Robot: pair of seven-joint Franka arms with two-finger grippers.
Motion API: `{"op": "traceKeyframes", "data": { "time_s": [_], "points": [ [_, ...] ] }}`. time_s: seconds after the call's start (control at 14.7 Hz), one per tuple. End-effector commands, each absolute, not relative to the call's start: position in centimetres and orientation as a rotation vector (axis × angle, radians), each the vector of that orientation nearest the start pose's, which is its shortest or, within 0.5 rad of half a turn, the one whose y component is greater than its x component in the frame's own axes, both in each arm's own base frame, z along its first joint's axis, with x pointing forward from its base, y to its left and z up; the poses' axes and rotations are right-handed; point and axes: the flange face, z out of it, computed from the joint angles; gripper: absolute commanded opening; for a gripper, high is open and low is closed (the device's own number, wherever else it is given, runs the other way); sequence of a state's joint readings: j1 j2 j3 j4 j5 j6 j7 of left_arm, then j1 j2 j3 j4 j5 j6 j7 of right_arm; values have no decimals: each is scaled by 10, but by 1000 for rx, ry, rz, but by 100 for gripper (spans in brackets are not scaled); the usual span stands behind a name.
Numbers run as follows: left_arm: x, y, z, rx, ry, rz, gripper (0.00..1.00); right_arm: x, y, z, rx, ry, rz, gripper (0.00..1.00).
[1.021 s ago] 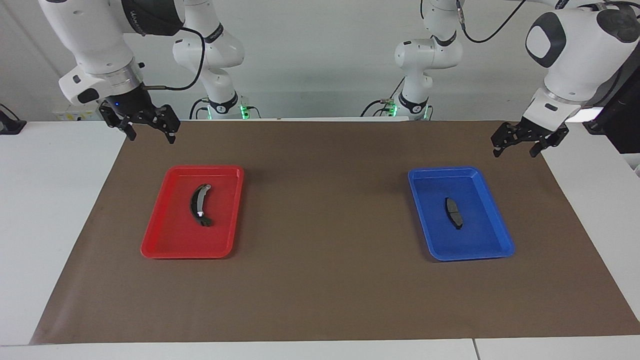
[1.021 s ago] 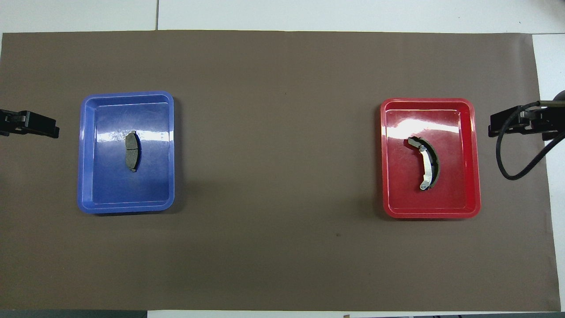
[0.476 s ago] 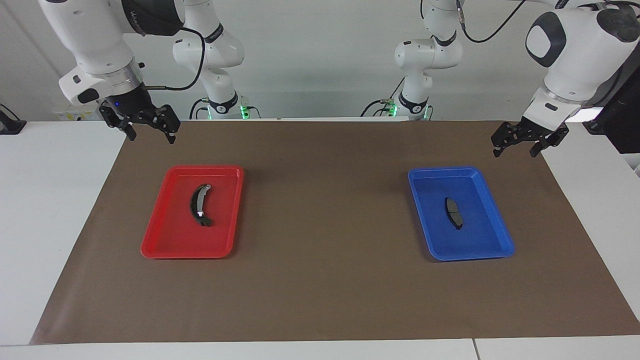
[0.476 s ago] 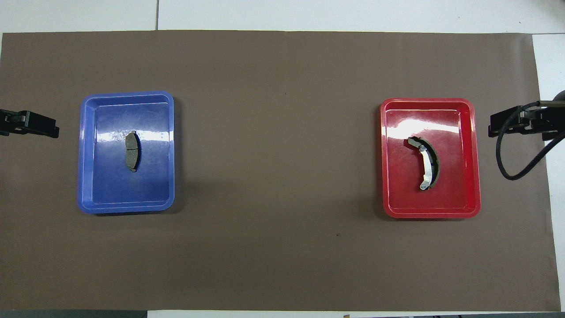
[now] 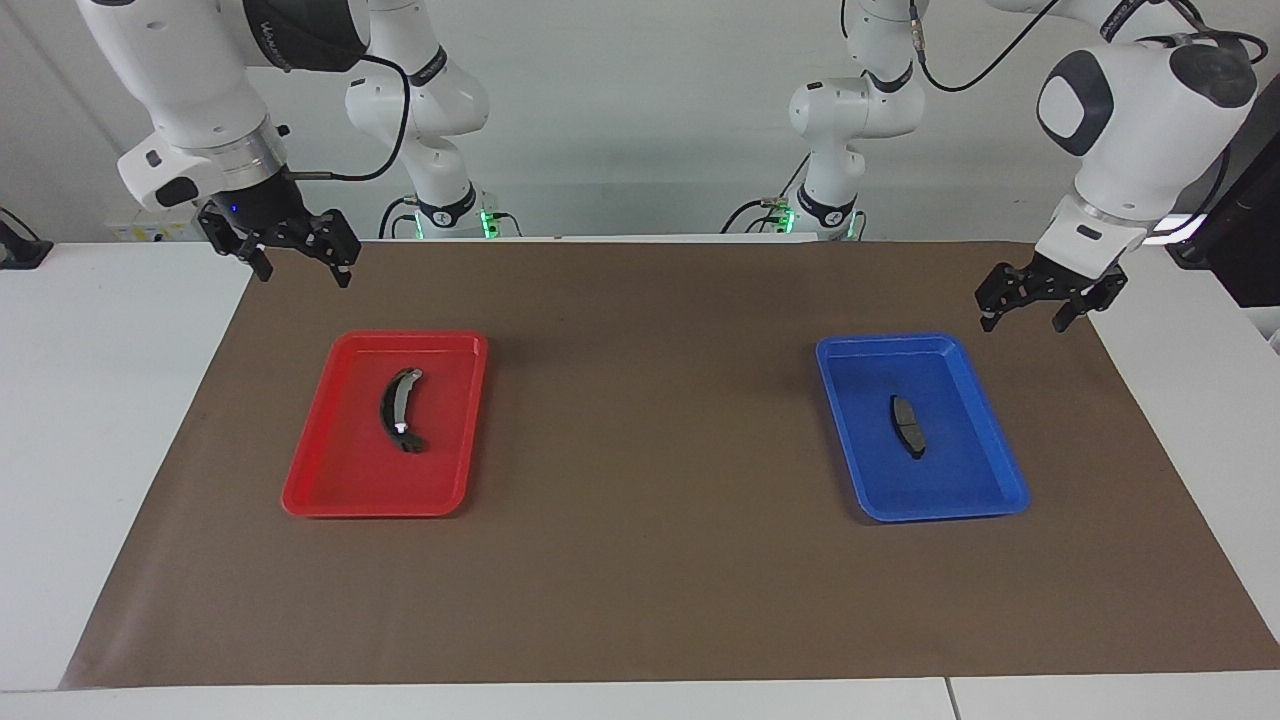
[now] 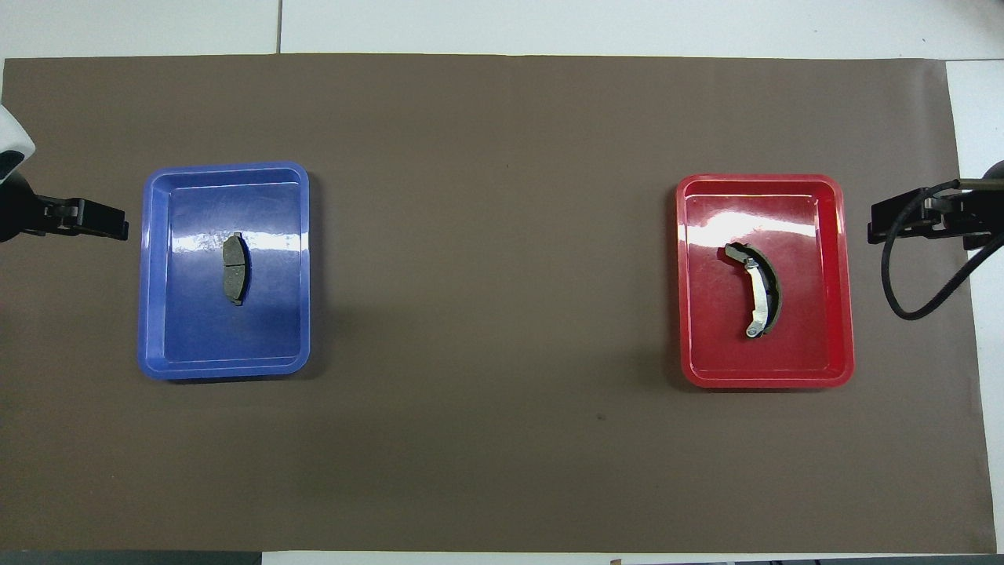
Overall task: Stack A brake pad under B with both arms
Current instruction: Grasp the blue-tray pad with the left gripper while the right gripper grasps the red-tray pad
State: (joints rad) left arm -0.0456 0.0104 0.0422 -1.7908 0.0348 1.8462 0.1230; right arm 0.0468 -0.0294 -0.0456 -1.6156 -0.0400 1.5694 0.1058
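The A brake pad (image 5: pixel 908 425), short, flat and dark grey with a centre groove, lies in the blue tray (image 5: pixel 880 340); it also shows in the overhead view (image 6: pixel 235 268) in the blue tray (image 6: pixel 227 167). B (image 5: pixel 398 410), the long curved black piece with a silvery end, lies in the red tray (image 5: pixel 410 337); it also shows in the overhead view (image 6: pixel 759 290) in the red tray (image 6: pixel 757 179). My left gripper (image 5: pixel 1022 320) is open and empty, over the mat just beside the blue tray (image 6: pixel 102 224). My right gripper (image 5: pixel 302 272) is open and empty, over the mat's edge beside the red tray (image 6: pixel 894 222).
A brown mat (image 5: pixel 650 420) covers the table between the two trays. White table (image 5: pixel 100 400) shows at both ends. A black cable (image 6: pixel 918 290) loops down from the right wrist.
My left gripper has moved a little lower and closer to the blue tray. The right arm, both trays and both parts have not moved.
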Motion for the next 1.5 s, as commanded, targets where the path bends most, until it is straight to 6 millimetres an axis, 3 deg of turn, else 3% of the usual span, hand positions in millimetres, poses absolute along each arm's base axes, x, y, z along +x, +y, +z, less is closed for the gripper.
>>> {"op": "traceKeyframes", "data": {
  "time_s": [0.0, 0.41, 0.54, 0.68, 0.82, 1.09, 1.23, 1.29, 1.43],
  "points": [
    [562, -8, 502, -3096, 244, -119, 99, 544, -3, 618, -3156, 174, 23, 100],
    [568, -17, 411, -3092, 267, -162, 99, 539, -3, 611, -3155, 164, 37, 100],
    [568, -22, 384, -3091, 280, -170, 99, 539, -3, 605, -3154, 158, 2, 100],
    [564, -24, 363, -3091, 284, -175, 99, 530, -4, 585, -3150, 158, -8, 100],
    [560, -27, 345, -3092, 287, -182, 98, 523, -2, 540, -3144, 142, -46, 100],
    [551, -32, 317, -3101, 221, -189, 90, 539, 20, 451, -3136, 94, -55, 100],
    [550, -46, 303, -3106, 213, -159, 84, 534, 23, 406, -3129, 95, -131, 100],
    [550, -48, 300, -3109, 173, -160, 77, 531, 21, 382, -3128, 86, -158, 100],
    [547, -56, 292, -3116, 105, -152, 47, 527, 15, 355, -3130, 55, -182, 100]
  ]
}}
